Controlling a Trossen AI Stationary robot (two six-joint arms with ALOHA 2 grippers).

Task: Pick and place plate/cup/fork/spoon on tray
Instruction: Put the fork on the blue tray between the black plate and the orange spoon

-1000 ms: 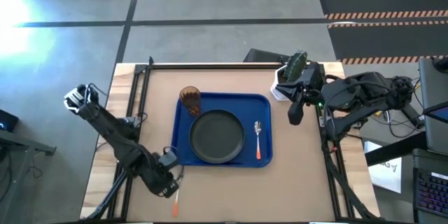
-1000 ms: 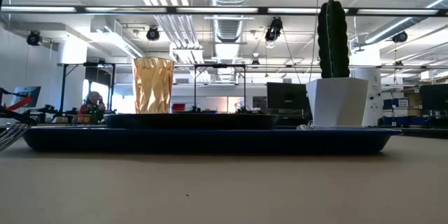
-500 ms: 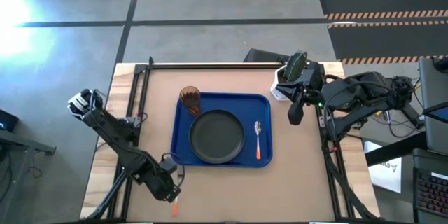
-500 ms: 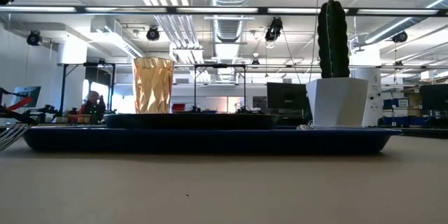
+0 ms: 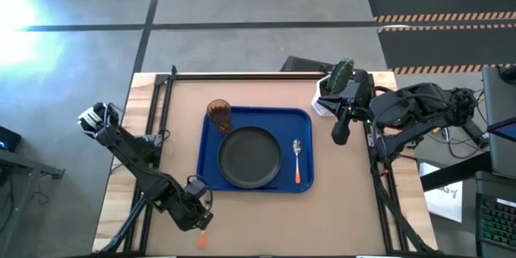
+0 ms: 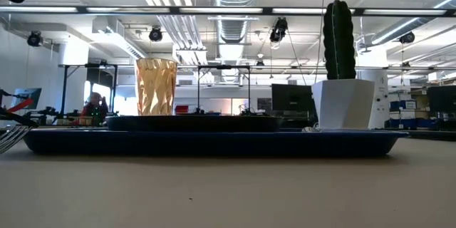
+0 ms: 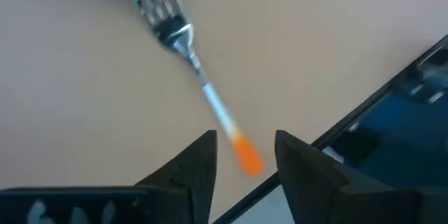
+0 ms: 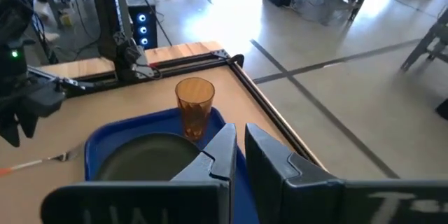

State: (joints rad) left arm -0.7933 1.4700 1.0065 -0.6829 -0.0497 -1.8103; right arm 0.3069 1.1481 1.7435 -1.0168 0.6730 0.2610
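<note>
The blue tray (image 5: pixel 303 126) lies mid-table. On it rest the black plate (image 5: pixel 250 157) and the orange-handled spoon (image 5: pixel 297 161). The amber cup (image 5: pixel 218 113) stands at the tray's far left corner. The fork (image 7: pixel 203 87) lies flat on the table near its front edge, in front of the tray's near left corner, and only its orange handle (image 5: pixel 202 238) shows in the high view. My left gripper (image 7: pixel 245 138) hovers open above that handle's end, one finger on either side, touching nothing I can see. My right gripper (image 5: pixel 339 135) waits shut at the far right.
A white pot with a green cactus (image 5: pixel 334 89) stands at the far right, next to my right arm. Bare tabletop lies near the front edge and right of the tray. In the low view, the fork's tines (image 6: pixel 8 139) show at the left edge.
My left gripper has shifted a little toward the table's near edge, over the fork's orange handle. The fork has stayed where it lay.
</note>
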